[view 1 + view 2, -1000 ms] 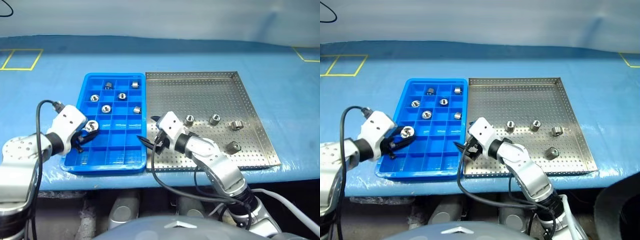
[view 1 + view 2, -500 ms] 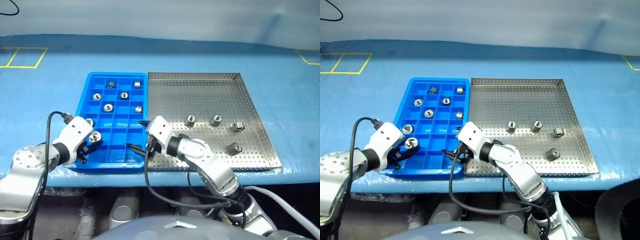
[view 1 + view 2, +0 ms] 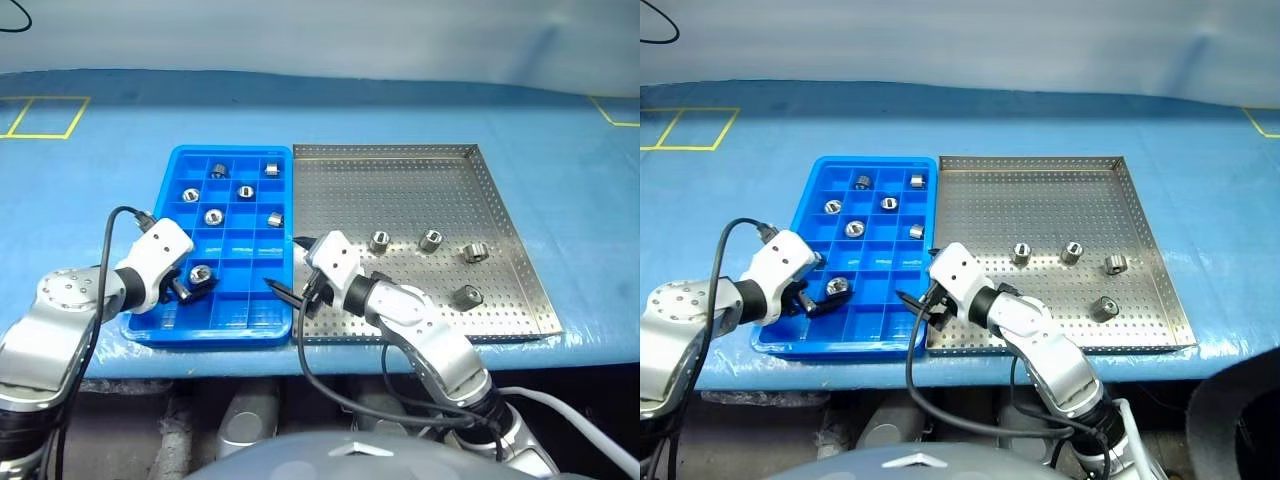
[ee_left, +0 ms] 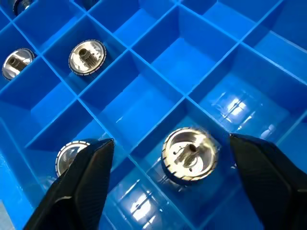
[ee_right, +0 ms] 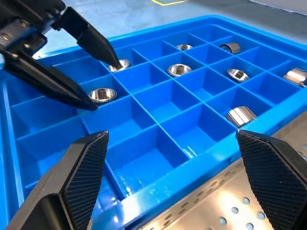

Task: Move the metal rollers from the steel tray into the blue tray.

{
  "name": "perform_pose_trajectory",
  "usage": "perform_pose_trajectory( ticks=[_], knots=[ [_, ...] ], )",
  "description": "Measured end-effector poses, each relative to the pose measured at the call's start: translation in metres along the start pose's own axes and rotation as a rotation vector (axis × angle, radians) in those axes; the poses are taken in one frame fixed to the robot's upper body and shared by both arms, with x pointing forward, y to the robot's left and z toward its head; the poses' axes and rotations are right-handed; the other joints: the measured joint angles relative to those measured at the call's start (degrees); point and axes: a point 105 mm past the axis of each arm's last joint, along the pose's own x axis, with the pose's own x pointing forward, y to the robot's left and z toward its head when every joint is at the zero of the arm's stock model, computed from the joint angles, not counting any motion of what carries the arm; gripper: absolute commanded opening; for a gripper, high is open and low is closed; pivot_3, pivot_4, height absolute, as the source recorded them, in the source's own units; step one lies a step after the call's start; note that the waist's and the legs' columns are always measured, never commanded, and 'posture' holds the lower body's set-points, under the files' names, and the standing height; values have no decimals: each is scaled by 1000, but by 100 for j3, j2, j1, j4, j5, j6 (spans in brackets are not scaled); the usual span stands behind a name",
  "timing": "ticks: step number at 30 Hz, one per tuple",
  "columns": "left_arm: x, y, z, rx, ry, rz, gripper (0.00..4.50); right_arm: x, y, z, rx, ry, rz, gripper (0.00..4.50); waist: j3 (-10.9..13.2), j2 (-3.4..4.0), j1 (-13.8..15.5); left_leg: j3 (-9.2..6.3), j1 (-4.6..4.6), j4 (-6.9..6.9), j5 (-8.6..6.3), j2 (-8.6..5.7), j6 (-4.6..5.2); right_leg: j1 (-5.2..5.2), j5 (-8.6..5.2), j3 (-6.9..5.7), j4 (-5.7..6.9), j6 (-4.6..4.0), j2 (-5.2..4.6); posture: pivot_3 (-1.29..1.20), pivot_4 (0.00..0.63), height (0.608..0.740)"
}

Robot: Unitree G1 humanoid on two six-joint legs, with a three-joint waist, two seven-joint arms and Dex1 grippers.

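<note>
Here the left gripper (image 3: 190, 280) sits low over the blue tray (image 3: 176, 330) at lower left of the head view, jaws spread and released. One roller (image 3: 200, 272) lies in a compartment right between the two fingertips, clear of both; in the left wrist view the roller (image 4: 189, 154) rests on the compartment floor with a gap to each finger (image 4: 81, 182). Another roller (image 4: 72, 155) sits in the next cell, partly behind that finger.

Right gripper (image 3: 287, 265) hangs at frame centre over the seam between the blue tray and the steel tray (image 3: 400, 330), jaws wide apart, nothing in them.

More rollers lie in the tray's upper cells, e.g. (image 3: 212, 216). Four rollers remain on the steel tray, right half of frame: (image 3: 380, 239), (image 3: 430, 239), (image 3: 475, 251), (image 3: 466, 295).
</note>
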Motion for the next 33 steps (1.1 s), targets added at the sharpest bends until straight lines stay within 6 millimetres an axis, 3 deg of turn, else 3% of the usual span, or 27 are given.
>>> perform_pose_trajectory(
  ticks=[5, 9, 12, 17, 22, 33],
  knots=[
    [13, 19, 82, 93, -289, -24, 4020, -16, -11, 0, -5, 9, -79, 4500, -1, 5, -44, -5, 0, 14, 9, -2, -7, 12, 9, -6, 8, 12, 4, -51, 150, 740],
    [51, 17, 113, 131, -343, -66, 4020, -34, -20, -9, 22, 43, -174, 4500, -3, 1, -161, 1, -2, 18, 12, -4, -6, 10, 20, 1, 5, 30, 6, -93, 150, 740],
    [83, 3, 131, 159, -362, -139, 4020, -48, -25, -16, 57, 69, -251, 4500, -3, 1, -260, 11, -6, 17, 11, -4, -7, 6, 24, 5, 2, 36, 4, -131, 150, 740],
    [127, -20, 147, 214, -340, -246, 4020, -71, -27, -28, 105, 116, -356, 4500, -4, 2, -429, 30, -6, 19, -10, -1, 24, 0, 19, 15, 2, 42, 5, -184, 150, 740],
    [161, -37, 143, 273, -268, -326, 4020, -82, -29, -30, 119, 126, -422, 4500, -3, 2, -607, 51, -5, 30, -19, 0, 40, -1, 24, 35, 2, 57, 8, -226, 150, 740],
    [190, -49, 129, 309, -188, -375, 4020, -87, -31, -29, 131, 120, -483, 4500, -4, 2, -850, 95, -2, 50, -32, 0, 67, -1, 43, 80, -2, 92, 12, -256, 150, 740]
  ],
)
